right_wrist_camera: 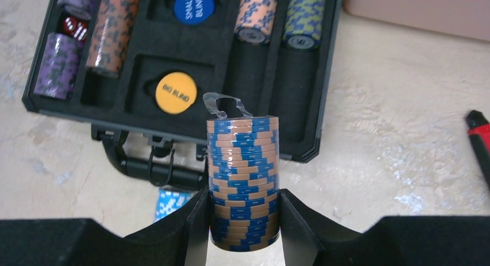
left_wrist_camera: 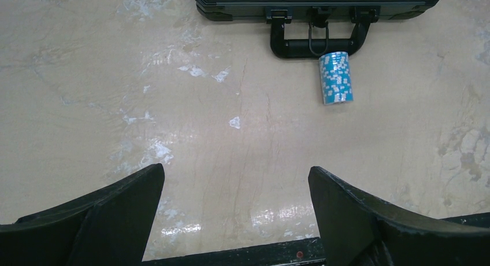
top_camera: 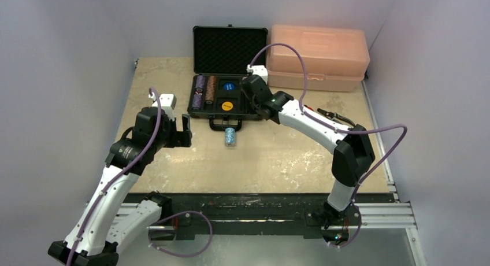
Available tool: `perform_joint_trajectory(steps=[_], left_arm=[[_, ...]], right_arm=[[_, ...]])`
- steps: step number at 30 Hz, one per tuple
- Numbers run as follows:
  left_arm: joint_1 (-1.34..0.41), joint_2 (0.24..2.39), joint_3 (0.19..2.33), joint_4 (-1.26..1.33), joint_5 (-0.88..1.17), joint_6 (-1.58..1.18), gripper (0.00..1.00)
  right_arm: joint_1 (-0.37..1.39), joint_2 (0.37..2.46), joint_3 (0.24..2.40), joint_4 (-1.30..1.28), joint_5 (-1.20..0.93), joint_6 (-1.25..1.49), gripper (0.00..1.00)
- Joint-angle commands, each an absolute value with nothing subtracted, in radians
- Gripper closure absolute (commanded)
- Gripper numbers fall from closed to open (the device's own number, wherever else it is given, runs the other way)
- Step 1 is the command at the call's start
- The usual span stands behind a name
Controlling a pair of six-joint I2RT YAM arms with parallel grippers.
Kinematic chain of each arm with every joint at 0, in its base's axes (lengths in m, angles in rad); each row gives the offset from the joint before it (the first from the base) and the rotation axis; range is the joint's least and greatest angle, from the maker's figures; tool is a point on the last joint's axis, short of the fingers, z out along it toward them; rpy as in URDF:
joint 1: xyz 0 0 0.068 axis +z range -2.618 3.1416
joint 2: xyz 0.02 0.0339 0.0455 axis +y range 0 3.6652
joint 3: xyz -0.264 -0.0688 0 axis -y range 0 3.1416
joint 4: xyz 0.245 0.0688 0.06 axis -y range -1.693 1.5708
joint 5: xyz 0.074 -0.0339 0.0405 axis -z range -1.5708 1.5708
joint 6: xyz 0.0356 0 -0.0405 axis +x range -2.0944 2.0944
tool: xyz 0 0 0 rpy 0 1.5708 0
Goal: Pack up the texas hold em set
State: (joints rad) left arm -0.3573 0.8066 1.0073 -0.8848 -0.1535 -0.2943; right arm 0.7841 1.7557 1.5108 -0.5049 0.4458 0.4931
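The open black poker case [top_camera: 226, 98] lies at the table's back middle, with chip rolls, a blue Small Blind disc [right_wrist_camera: 193, 6] and a yellow Big Blind disc [right_wrist_camera: 175, 92] in its foam slots. My right gripper [right_wrist_camera: 244, 217] is shut on a wrapped roll of blue-and-tan chips [right_wrist_camera: 242, 179] and holds it above the case's front right corner [top_camera: 254, 89]. A light-blue chip roll [top_camera: 230, 137] lies on the table in front of the case handle; it also shows in the left wrist view [left_wrist_camera: 336, 78]. My left gripper [left_wrist_camera: 234, 188] is open and empty, left of that roll.
A pink plastic box [top_camera: 319, 56] stands behind and right of the case. A red-and-black tool [top_camera: 334, 117] lies at the right edge of the table. Purple, orange and dark chip rolls and a red die [right_wrist_camera: 74, 28] fill only part of the case's slots. Walls close in both sides.
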Motion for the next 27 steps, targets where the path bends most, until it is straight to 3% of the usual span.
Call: perform_joint_trajectory(steps=[1,27], left_arm=[[-0.347,0.802,1.009,-0.861,-0.135,-0.280,0.04],[-0.342,0.818,1.009,-0.858,-0.121,-0.280,0.04]], right_arm=[[0.739,1.761,1.599,-0.477,0.451,0.454,1.00],[0.603,2.016,1.829,-0.568,0.314,0.494,1.00]])
